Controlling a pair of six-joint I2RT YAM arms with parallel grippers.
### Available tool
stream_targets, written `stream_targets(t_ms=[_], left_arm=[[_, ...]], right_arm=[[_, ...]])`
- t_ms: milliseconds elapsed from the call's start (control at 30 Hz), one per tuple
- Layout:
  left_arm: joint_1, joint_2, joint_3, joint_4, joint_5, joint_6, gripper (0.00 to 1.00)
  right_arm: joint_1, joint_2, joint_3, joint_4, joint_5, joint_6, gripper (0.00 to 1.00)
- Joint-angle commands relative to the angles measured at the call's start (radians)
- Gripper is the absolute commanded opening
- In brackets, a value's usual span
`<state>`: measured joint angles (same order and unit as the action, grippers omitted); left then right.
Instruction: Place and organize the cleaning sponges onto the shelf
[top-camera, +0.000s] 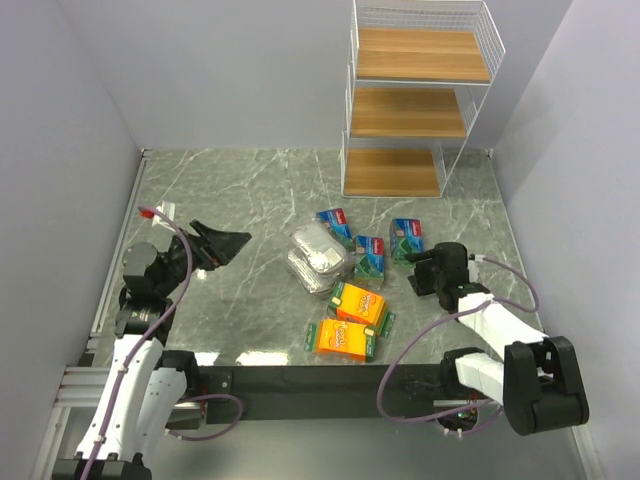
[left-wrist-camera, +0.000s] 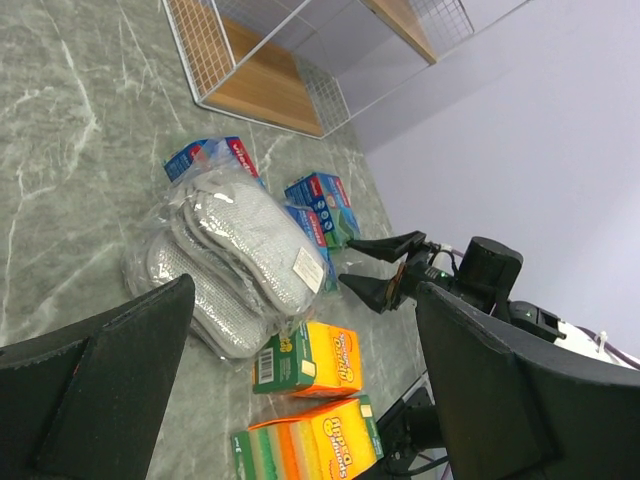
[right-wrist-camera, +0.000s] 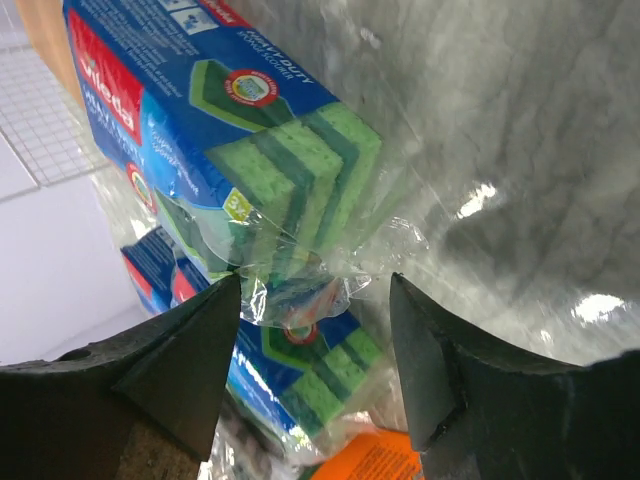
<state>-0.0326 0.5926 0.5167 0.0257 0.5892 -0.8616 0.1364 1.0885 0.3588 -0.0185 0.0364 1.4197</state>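
The cleaning sponges lie in a cluster mid-table: three blue-and-green packs (top-camera: 335, 225) (top-camera: 370, 258) (top-camera: 405, 240), two silvery clear-wrapped packs (top-camera: 318, 258), and two orange packs (top-camera: 358, 303) (top-camera: 343, 340). The shelf (top-camera: 415, 100) stands at the back right, its wooden boards bare. My right gripper (top-camera: 415, 268) is low beside the rightmost blue-and-green pack (right-wrist-camera: 250, 130). It is open (right-wrist-camera: 315, 285), with the crinkled clear end of that pack's wrapper between the fingertips. My left gripper (top-camera: 232, 248) is wide open (left-wrist-camera: 305, 290) left of the cluster, holding nothing and facing the silvery packs (left-wrist-camera: 230, 250).
White walls enclose the marble table on the left, back and right. A dark rail (top-camera: 300, 380) runs along the near edge between the arm bases. A second blue-and-green pack (right-wrist-camera: 300, 370) and an orange pack (right-wrist-camera: 370, 460) lie just beyond the right fingers.
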Motion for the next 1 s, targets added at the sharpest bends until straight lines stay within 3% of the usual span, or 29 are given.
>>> stream_targets(t_ms=[0, 300, 533, 967], left_arm=[[-0.003, -0.01, -0.01, 0.033, 0.018, -0.011, 0.99], [-0.003, -0.033, -0.029, 0.025, 0.014, -0.019, 0.99], [-0.003, -0.033, -0.049, 0.052, 0.02, -0.039, 0.99], [-0.003, -0.056, -0.04, 0.006, 0.009, -0.017, 0.99]], right_arm=[[-0.018, 0.02, 0.003, 0.081, 0.048, -0.001, 0.67], [-0.078, 0.014, 0.006, 0.141, -0.018, -0.05, 0.61], [-0.084, -0.004, 0.037, 0.137, -0.033, -0.102, 0.62], [-0.109, 0.238, 0.173, 0.137, -0.093, -0.159, 0.64]])
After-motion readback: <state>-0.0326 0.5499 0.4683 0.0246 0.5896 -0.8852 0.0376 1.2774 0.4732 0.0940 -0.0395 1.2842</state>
